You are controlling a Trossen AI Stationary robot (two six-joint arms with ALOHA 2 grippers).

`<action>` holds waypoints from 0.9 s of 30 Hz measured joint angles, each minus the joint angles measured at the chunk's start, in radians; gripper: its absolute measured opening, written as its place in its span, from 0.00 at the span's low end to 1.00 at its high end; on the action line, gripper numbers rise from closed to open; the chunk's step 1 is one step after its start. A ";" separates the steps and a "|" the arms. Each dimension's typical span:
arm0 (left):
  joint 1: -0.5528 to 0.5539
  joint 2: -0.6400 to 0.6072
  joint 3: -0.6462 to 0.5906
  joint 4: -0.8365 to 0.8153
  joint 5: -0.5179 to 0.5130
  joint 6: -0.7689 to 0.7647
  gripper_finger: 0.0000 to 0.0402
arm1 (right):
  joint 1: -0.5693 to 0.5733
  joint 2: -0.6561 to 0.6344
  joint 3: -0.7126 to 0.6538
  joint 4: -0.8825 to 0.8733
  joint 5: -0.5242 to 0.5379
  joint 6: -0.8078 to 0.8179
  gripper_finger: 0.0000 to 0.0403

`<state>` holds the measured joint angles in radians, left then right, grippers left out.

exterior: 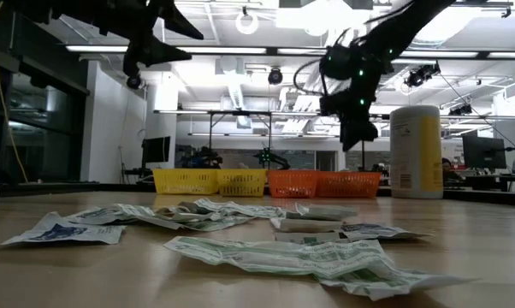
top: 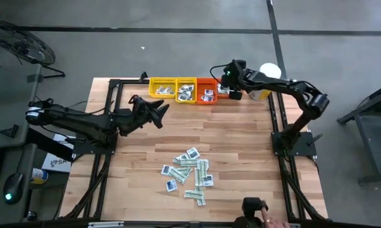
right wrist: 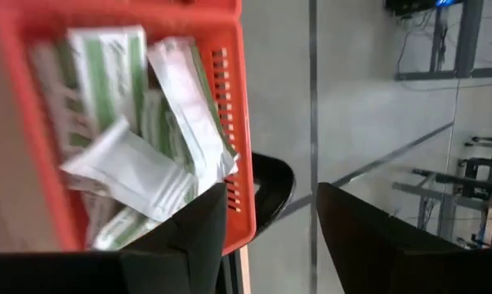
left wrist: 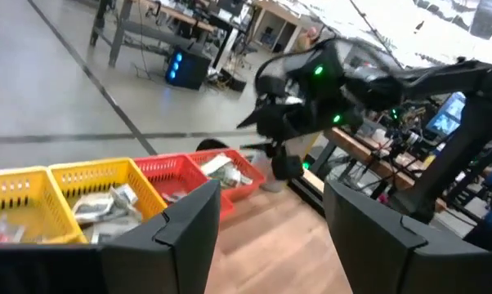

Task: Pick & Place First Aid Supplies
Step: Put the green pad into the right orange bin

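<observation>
- Wooden table (top: 241, 136), two arms over its far half.
- Left gripper (top: 154, 111) hangs mid-air short of the yellow trays (top: 171, 88); jaws released, nothing between them.
- Right gripper (top: 229, 84) poised above the end red tray (right wrist: 230, 106) at the far edge, beside the white-and-yellow canister (exterior: 416, 151); fingers parted, nothing gripped.
- Four trays in a row, two yellow, two red (exterior: 324, 183), each holding some packets.
- White-and-green packets (right wrist: 140, 139) heaped in the red tray under the right gripper.
- Main scatter of first aid packets (top: 189, 174) lies loose on the table's near middle, well apart from both grippers.
</observation>
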<state>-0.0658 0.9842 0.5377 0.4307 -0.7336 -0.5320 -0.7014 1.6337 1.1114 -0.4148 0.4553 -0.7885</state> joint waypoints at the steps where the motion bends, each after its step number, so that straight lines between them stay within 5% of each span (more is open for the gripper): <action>1: 0.000 -0.005 0.000 -0.024 0.014 -0.019 0.54 | 0.011 -0.013 0.000 -0.006 -0.001 0.010 0.46; 9: 0.000 -0.039 0.000 -0.257 0.189 -0.220 0.54 | 0.121 -0.132 0.000 -0.092 -0.078 0.220 0.46; 19: 0.000 0.049 0.000 -0.405 0.593 -0.486 0.54 | 0.314 -0.202 0.000 -0.142 -0.450 0.667 0.46; 27: -0.033 0.229 -0.001 -0.321 0.802 -0.686 0.54 | 0.490 -0.202 0.000 -0.143 -0.398 0.915 0.45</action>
<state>-0.0986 1.2131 0.5369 0.1094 0.0686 -1.2182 -0.2111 1.4319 1.1114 -0.5575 0.0577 0.1260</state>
